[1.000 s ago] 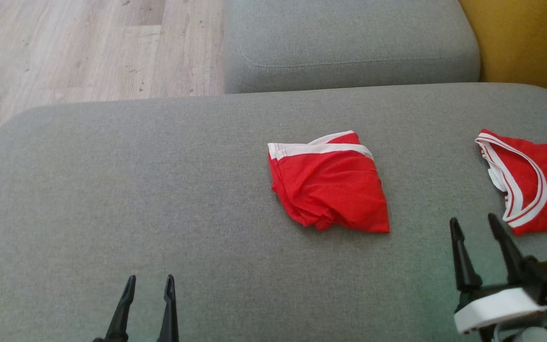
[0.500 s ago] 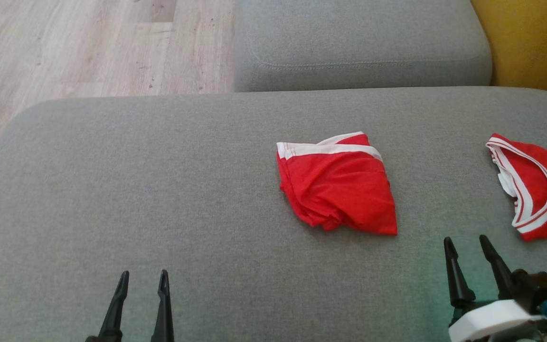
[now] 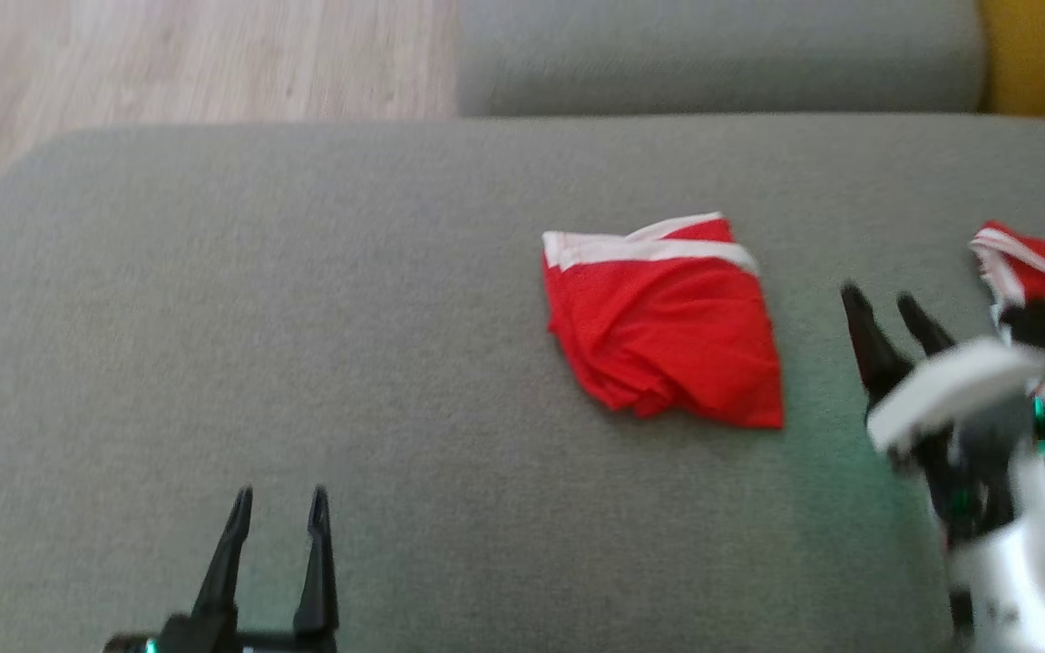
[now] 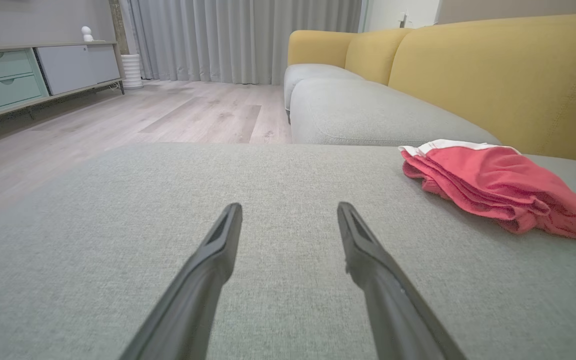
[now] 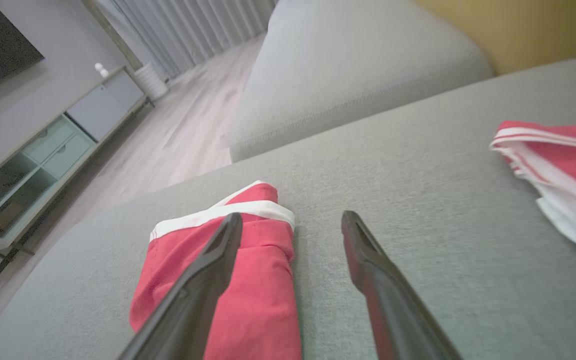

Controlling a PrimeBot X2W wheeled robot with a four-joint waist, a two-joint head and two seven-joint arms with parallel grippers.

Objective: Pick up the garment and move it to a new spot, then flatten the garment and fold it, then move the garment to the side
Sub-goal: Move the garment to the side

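Left gripper [image 3: 279, 497]: at the near edge of the grey cushion [image 3: 305, 317], two dark fingers spread wide, nothing between them.
Right gripper [image 3: 876, 297]: over the right part of the cushion, fingers apart and empty, clear of any cloth.
Red garment [image 3: 663, 336]: right of the cushion's middle, just left of the right gripper; a bunched, several-layered bundle with a white band along its far edge.
Handling, as a judgement: thin, light, limp knit; likely to sag and unfold when lifted, and the layers may slide apart.
Where to take hold: probably the white-banded edge or a corner, pinching all layers together; the smooth red middle offers little to bite on.
Second red garment [image 3: 1040, 272]: at the cushion's right edge, white-and-red striped trim, partly behind the right arm.
Writing: no brand, label or lettering legible on either cloth; head view blurred.
Far cushion [image 3: 713, 54]: beyond the grey cushion, same fabric.
Yellow backrest [image 3: 1040, 54]: beyond the cushion's far right corner.
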